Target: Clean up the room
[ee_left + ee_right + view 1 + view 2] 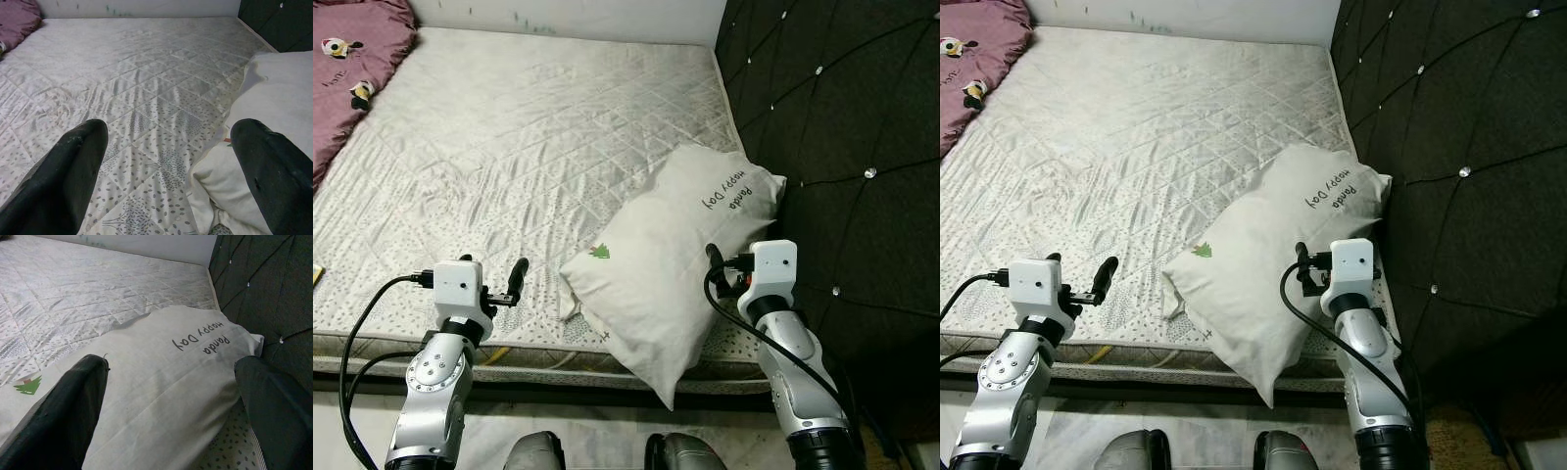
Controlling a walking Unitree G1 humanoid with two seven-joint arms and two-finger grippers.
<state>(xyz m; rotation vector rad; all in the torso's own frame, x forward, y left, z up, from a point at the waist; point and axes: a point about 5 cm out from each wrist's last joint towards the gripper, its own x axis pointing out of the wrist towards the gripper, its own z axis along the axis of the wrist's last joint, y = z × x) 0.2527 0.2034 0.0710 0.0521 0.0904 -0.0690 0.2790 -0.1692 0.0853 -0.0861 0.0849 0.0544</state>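
A white rectangular cloth pillow with black lettering lies at the quilted white mattress's front right corner, overhanging its edge. Left gripper and right gripper hover spread apart.

Each arm consists of silver, rounded metal segments joined by a cylindrical joint housing with a ring of small screws on its face. A white, box-shaped camera module with a small dark lens port sits on each wrist. Black cables loop from each module down along the forearm. The left gripper and right gripper each carry two long, matte black fingers with rounded, slightly scuffed tips.
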